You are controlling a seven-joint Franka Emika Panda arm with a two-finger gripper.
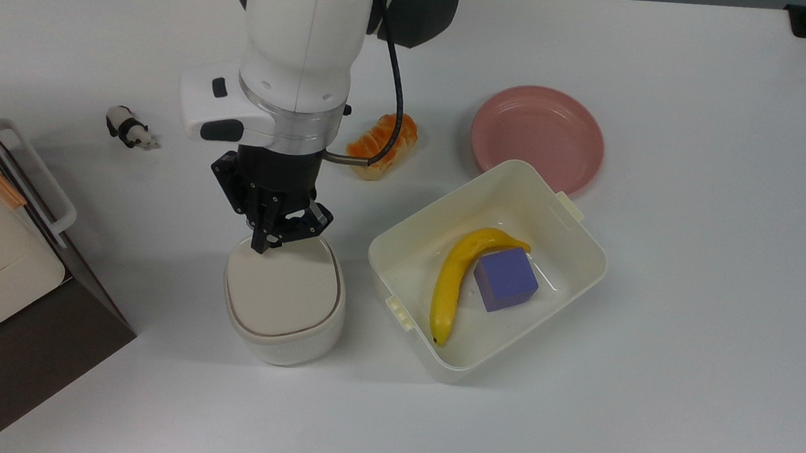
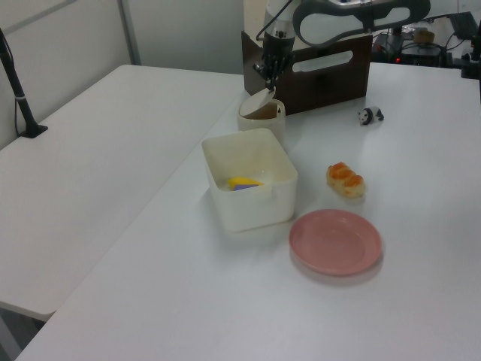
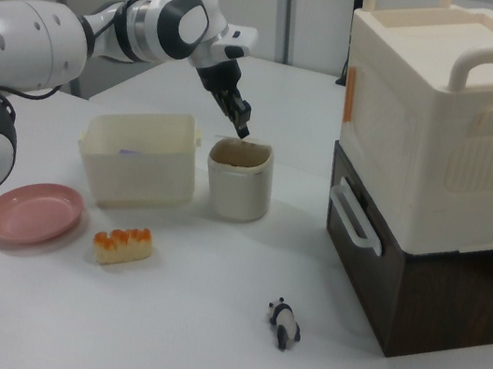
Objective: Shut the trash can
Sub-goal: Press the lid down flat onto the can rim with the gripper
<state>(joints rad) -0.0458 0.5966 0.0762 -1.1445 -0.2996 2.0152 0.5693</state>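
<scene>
- The trash can (image 1: 284,304) is being kept on the table (image 1: 661,278), just beside the tub (image 1: 574,271) on the top view's left.
- Its lid (image 2: 259,100) is being shown tilted, not seated, in the left view.
- The gripper (image 1: 257,245), apparently clenched on nothing, is being held at the lid's rear edge.
- Slipping off that edge is being risked; the lid could spring up or the can be tipped.

Trash can (image 1: 282,318): cream-white body, beige lid
Pincer (image 1: 258,245): black, on a white arm
Tub (image 1: 574,267): cream
Banana (image 1: 451,274): yellow
Cube (image 1: 505,279): purple
Plate (image 1: 539,132): pink
Bread (image 1: 383,141): orange with pale stripes
Panda figure (image 1: 129,128): black and white
Desk (image 1: 700,245): white
Cabinet (image 3: 438,283): dark brown under a cream box
</scene>
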